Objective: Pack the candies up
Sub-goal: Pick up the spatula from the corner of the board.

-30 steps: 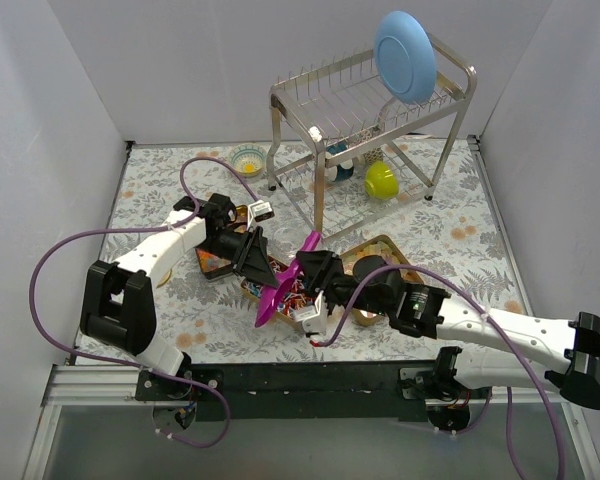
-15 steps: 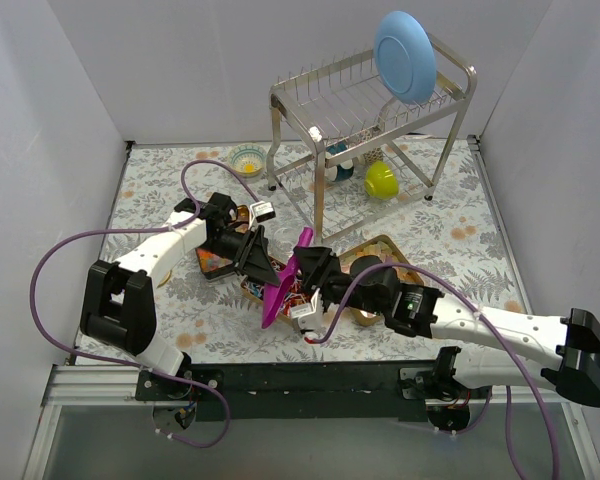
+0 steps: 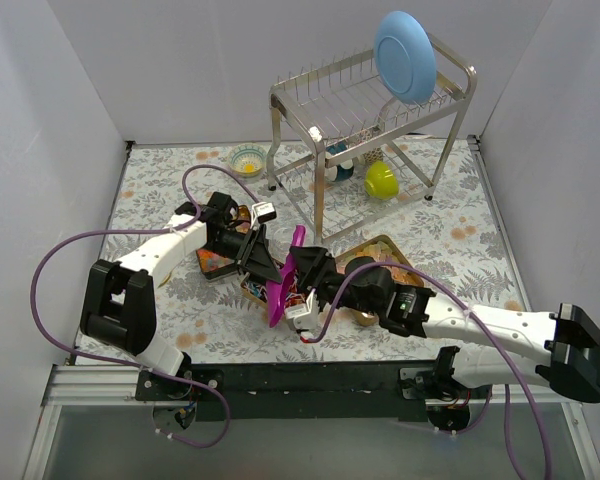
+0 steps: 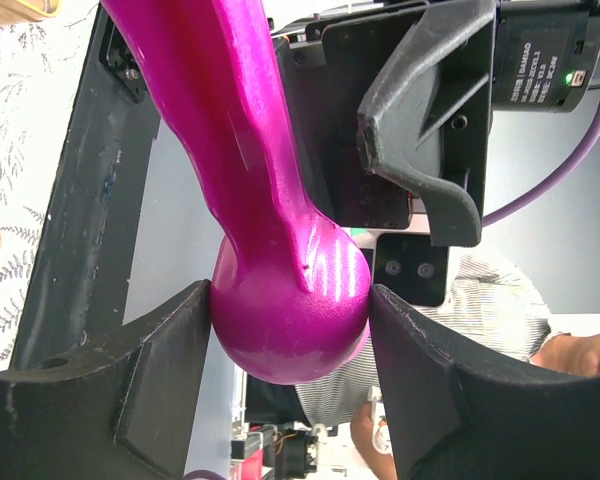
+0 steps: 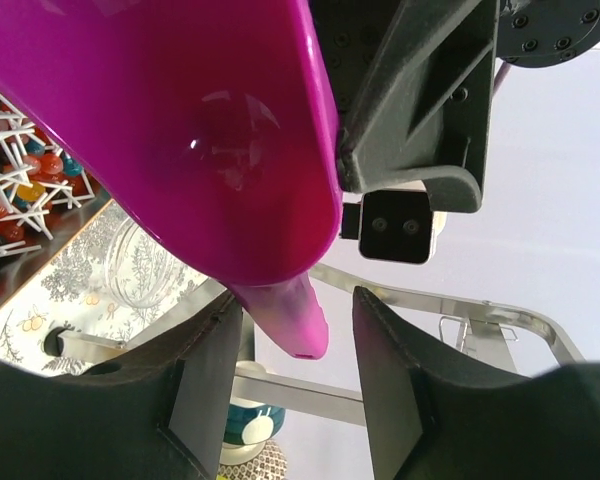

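A magenta scoop (image 3: 284, 282) stands tilted between both grippers, above a gold tray (image 3: 248, 288) of candies (image 3: 302, 300). My left gripper (image 3: 271, 270) is shut on the scoop's rounded end (image 4: 285, 320), one finger on each side. My right gripper (image 3: 302, 272) is open around the scoop's narrow tip (image 5: 302, 322), with a gap on the right side. The scoop's hollow (image 5: 180, 120) fills the right wrist view and looks empty. Red, orange and blue candies (image 5: 10, 165) on white sticks lie in the tray at that view's left edge.
A second gold tray (image 3: 392, 247) lies under the right arm and a dark-rimmed tin (image 3: 212, 265) under the left. A steel dish rack (image 3: 325, 95) with a blue plate (image 3: 405, 55) and a yellow-green cup (image 3: 382, 180) stands behind. A small bowl (image 3: 247, 158) sits at the back left.
The right arm has barely moved. The scoop has turned more upright, still held in the left gripper.
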Action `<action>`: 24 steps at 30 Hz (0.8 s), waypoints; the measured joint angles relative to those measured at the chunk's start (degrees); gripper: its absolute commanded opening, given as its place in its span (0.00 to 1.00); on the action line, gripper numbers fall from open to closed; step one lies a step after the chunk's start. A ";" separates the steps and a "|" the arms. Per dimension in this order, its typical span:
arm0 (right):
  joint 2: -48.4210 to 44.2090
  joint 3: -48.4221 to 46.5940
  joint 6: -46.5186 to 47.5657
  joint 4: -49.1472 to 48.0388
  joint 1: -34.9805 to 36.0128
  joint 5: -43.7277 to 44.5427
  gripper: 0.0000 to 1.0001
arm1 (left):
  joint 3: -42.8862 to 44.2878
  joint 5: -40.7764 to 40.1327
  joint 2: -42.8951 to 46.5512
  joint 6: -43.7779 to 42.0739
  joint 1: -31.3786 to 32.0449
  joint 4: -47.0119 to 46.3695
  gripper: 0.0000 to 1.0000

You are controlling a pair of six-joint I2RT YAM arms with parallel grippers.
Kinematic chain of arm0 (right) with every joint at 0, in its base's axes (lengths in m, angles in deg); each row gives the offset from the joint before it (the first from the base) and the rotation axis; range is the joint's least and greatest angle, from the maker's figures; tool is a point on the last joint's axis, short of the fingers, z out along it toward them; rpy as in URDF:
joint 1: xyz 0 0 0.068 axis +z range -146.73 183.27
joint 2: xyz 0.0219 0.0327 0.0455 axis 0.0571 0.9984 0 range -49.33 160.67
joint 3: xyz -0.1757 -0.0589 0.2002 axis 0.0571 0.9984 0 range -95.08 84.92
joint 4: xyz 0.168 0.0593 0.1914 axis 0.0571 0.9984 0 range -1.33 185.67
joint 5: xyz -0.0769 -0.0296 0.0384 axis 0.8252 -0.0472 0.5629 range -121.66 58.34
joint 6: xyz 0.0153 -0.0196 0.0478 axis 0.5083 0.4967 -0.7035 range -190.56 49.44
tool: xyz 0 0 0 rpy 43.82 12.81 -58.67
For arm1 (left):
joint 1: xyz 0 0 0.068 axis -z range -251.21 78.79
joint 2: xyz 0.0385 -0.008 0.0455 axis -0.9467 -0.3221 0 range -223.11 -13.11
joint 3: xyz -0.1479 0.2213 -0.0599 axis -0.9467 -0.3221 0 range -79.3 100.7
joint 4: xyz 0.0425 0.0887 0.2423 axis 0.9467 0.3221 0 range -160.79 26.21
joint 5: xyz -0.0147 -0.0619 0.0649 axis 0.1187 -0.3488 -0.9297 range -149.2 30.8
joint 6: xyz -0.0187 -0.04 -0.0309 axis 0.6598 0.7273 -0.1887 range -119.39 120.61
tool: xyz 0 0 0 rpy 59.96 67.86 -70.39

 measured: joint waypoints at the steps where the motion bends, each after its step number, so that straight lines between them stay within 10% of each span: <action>1: 0.17 0.13 0.15 -0.33 0.00 0.00 0.55 | -0.22 0.00 0.00 0.63 0.00 -0.48 0.00; 12: 0.76 0.66 0.66 -0.87 0.00 0.00 0.51 | -1.16 -0.15 0.02 4.00 0.00 -3.08 0.00; 24: 1.40 0.26 2.49 1.84 -0.07 -0.68 0.01 | -1.64 -0.28 0.04 7.74 -0.07 -3.39 0.00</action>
